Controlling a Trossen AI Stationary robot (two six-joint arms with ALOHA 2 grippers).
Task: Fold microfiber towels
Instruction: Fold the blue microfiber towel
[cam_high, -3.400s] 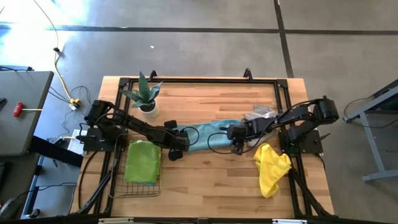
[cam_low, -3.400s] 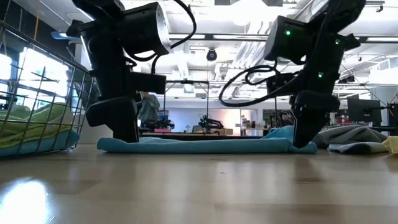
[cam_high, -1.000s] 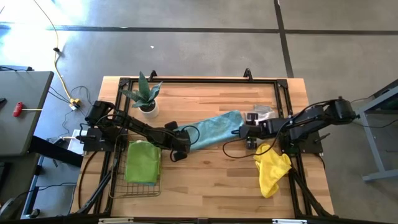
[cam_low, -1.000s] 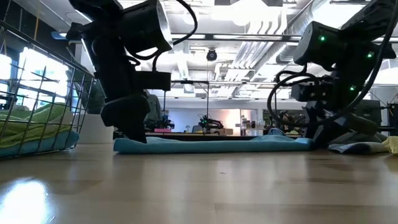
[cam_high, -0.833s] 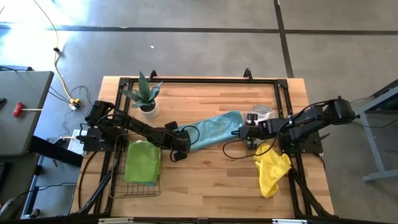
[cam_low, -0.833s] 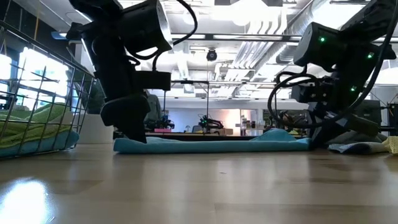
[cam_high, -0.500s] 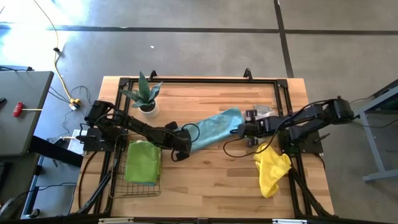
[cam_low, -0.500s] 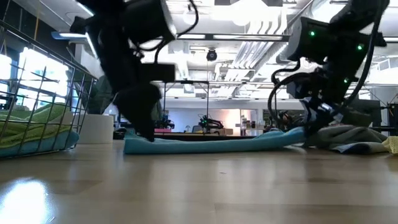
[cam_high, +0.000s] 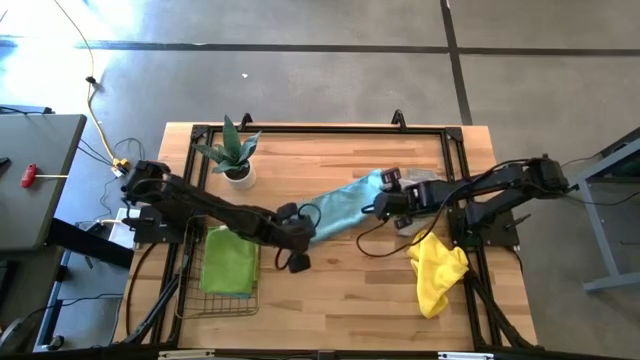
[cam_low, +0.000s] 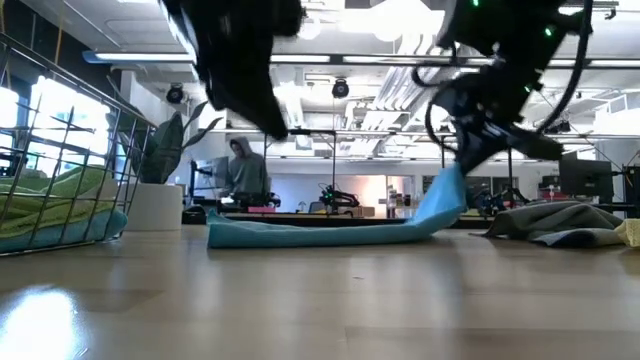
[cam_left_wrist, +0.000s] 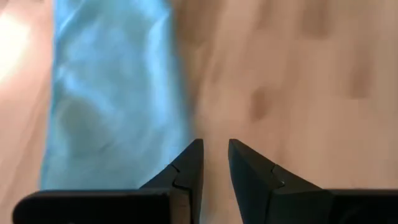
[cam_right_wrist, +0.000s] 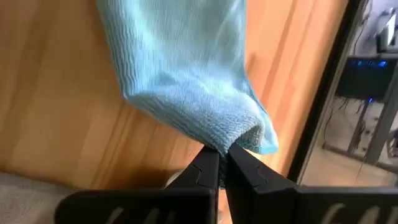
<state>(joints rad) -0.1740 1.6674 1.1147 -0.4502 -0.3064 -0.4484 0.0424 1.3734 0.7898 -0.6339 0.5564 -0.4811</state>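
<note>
Worktop (cam_high: 330, 290): wooden, no legible writing. Teal towel (cam_high: 340, 205): mid-worktop, its right end now lifted off the surface. Right gripper (cam_right_wrist: 222, 163): jaws now pinching that raised end. Left gripper (cam_left_wrist: 214, 167): has come off the towel's near-left end, jaws slightly apart, holding nothing.

Wooden table (cam_high: 330, 290) carries towels, plant, basket.

Potted plant (cam_high: 233, 152) at table's (cam_high: 330, 300) back-left, wire basket (cam_high: 226, 302) front-left, person (cam_low: 243, 166) (bkgd, beyond table)
</note>
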